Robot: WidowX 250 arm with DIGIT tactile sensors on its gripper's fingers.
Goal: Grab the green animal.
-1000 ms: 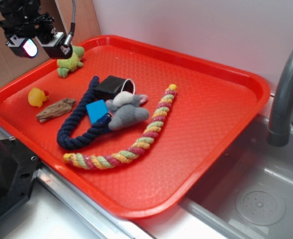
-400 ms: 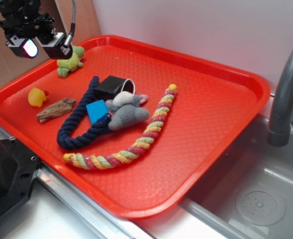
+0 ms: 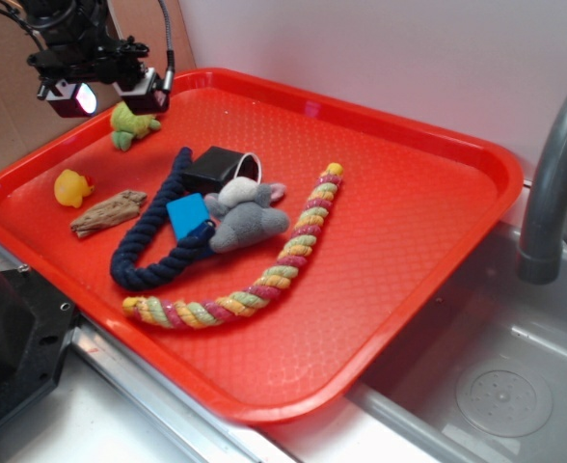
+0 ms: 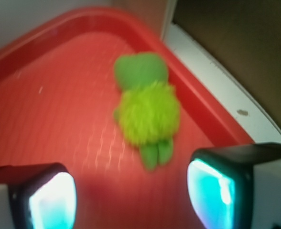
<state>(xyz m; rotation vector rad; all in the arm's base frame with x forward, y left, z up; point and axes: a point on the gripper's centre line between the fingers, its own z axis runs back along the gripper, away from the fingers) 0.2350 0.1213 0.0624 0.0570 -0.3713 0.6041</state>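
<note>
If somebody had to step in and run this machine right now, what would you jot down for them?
Gripper: open, holding nothing, hanging above the back left corner of the red tray.
Green animal: lying on the tray near that corner's rim, just ahead of the open fingers in the wrist view, not touched.
Other toys: yellow rubber duck and grey plush elephant are elsewhere on the tray; leave them.
Done: gripper brought close to the toy.
Left: line up over it, go down, close, lift.
</note>
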